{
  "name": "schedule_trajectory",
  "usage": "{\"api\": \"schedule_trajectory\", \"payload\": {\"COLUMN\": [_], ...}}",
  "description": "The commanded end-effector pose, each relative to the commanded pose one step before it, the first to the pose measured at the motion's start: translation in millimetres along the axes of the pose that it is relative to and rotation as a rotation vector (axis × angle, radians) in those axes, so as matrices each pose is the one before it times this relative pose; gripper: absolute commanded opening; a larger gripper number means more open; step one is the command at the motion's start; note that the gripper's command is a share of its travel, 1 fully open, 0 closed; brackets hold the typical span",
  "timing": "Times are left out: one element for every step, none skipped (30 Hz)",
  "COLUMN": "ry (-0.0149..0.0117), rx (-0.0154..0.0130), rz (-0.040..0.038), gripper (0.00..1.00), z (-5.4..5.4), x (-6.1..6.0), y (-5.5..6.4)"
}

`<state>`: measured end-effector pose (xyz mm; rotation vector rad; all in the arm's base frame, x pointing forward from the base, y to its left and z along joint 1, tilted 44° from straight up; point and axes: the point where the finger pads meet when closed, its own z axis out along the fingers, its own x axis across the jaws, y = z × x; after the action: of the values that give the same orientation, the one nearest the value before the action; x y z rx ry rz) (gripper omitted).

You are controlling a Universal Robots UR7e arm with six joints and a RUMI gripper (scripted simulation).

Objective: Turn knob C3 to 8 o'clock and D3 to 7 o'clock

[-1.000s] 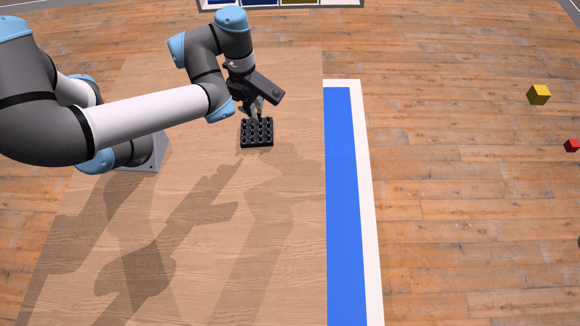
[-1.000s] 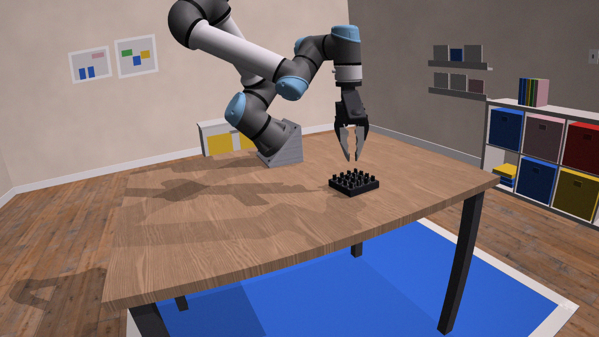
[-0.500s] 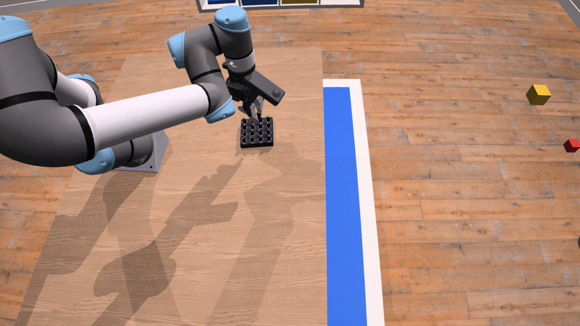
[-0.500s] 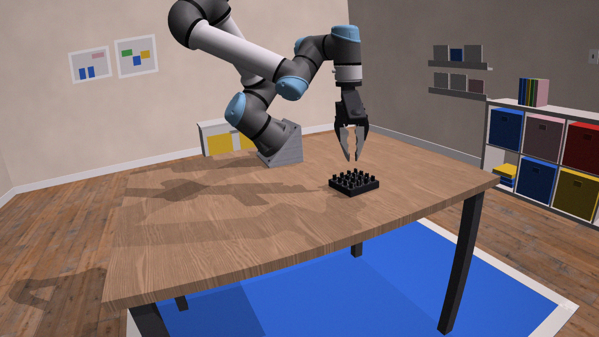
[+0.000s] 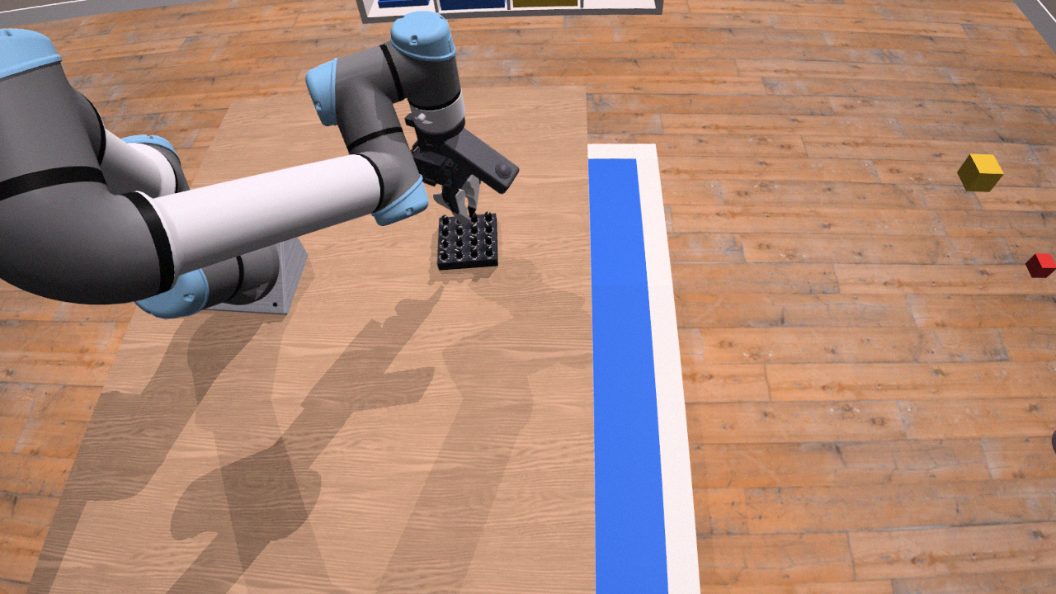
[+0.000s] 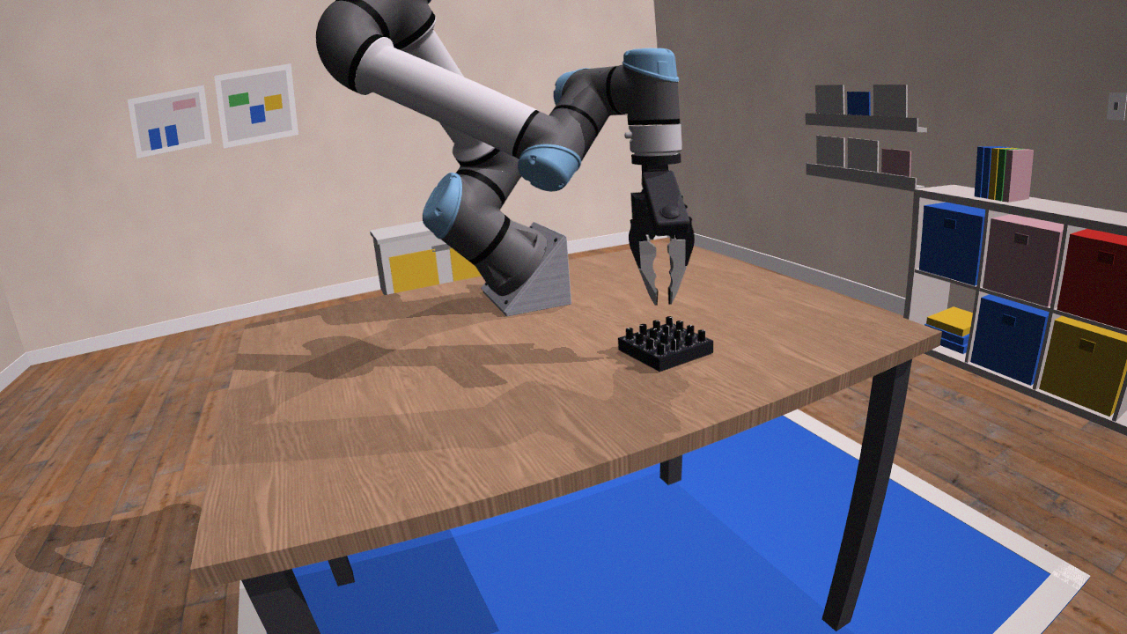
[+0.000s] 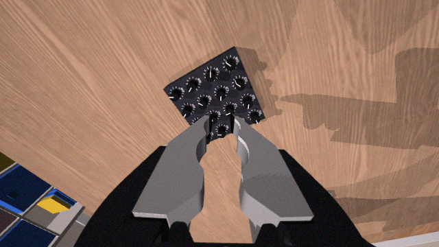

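Observation:
The black knob box (image 5: pixel 467 240) lies flat on the wooden table, with a grid of small black knobs with white pointer marks. It also shows in the exterior view (image 6: pixel 666 342) and in the wrist view (image 7: pixel 216 94). My gripper (image 6: pixel 661 300) points straight down and hangs a little above the box's far edge, touching no knob. Its fingers are drawn close with a narrow gap and hold nothing. In the wrist view the fingertips frame one knob (image 7: pixel 221 130) in the row nearest the camera and hide some knobs beside it. I cannot tell the socket side.
The arm's grey base (image 6: pixel 529 277) stands on the table behind the box. The table's right edge (image 5: pixel 586 221) runs close to the box. A shelf with coloured bins (image 6: pixel 1024 291) stands off the table. A yellow cube (image 5: pixel 979 172) and a red cube (image 5: pixel 1040 265) lie on the floor.

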<state>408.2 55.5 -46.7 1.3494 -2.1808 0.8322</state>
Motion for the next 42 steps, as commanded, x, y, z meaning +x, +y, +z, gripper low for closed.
{"api": "schedule_trajectory", "payload": {"ry": [-0.00066,0.00000,0.00004,0.00000,0.00000,0.00000,0.00000,0.00000,0.00000,0.00000,0.00000,0.00000,0.00000,0.00000,0.00000,0.00000,0.00000,0.00000,0.00000,0.00000,0.00000,0.00000,0.00000,0.00000,0.00001,0.00000,0.00000,0.00000,0.00000,0.00000,0.00000,0.00000,0.00000,0.00000,0.00000,0.00000,0.00000,0.00000,0.00000,0.00000,0.00000,0.00000], "rx": [0.00070,0.00000,-0.00002,0.00000,0.00000,0.00000,0.00000,0.00000,0.00000,0.00000,0.00000,0.00000,0.00000,0.00000,0.00000,0.00000,0.00000,0.00000,0.00000,0.00000,0.00000,0.00000,0.00000,0.00000,0.00000,0.00000,0.00000,0.00000,0.00000,0.00000,0.00000,0.00000,0.00000,0.00000,0.00000,0.00000,0.00000,0.00000,0.00000,0.00000,0.00000,0.00000], "rz": [0.00036,0.00000,0.00002,0.00000,0.00000,0.00000,0.00000,0.00000,0.00000,0.00000,0.00000,0.00000,0.00000,0.00000,0.00000,0.00000,0.00000,0.00000,0.00000,0.00000,0.00000,0.00000,0.00000,0.00000,0.00000,0.00000,0.00000,0.00000,0.00000,0.00000,0.00000,0.00000,0.00000,0.00000,0.00000,0.00000,0.00000,0.00000,0.00000,0.00000,0.00000,0.00000], "gripper": [0.11,0.11,0.11,0.11,0.11,0.11,0.11,0.11,0.11,0.11,0.11,0.11,0.11,0.11,0.11,0.11,0.11,0.11,0.11,0.11,0.11,0.11,0.11,0.11,0.11,0.11,0.11,0.11,0.11,0.11,0.11,0.11,0.11,0.11,0.11,0.11,0.11,0.11,0.11,0.11,0.11,0.11], "z": [1.61,0.00,0.77,0.82,0.89,0.95,1.01,1.07,1.12,1.17,1.21,1.25,1.28,1.31,1.33,1.35,1.36,0.00,0.00,1.36,1.36,1.35,1.33,1.31,1.29,1.25,1.22,1.18,1.13,1.08,1.03,0.97,0.91,0.84,0.00,0.00,0.78,0.71,0.64,0.58,0.51,0.44], "x": [-0.17,0.00,0.00,-0.01,-0.01,-0.01,-0.01,0.00,-0.01,-0.01,-0.01,0.00,-0.01,-0.01,-0.01,0.00,-0.02,0.00,0.00,-0.01,-0.01,-0.01,-0.01,-0.01,0.00,-0.01,-0.01,-0.01,0.00,-0.01,-0.01,-0.01,0.00,0.00,0.00,0.00,-0.01,-0.01,-0.01,0.00,0.00,0.00], "y": [-0.23,0.00,0.00,0.00,0.00,0.00,0.00,0.00,0.00,0.00,0.00,0.00,0.00,0.00,0.00,0.00,0.00,0.00,0.00,0.00,0.00,0.00,0.00,0.00,0.01,0.00,0.00,0.00,0.00,0.00,0.00,0.00,0.00,0.00,0.00,0.00,0.00,0.00,0.00,0.00,0.00,0.00]}}
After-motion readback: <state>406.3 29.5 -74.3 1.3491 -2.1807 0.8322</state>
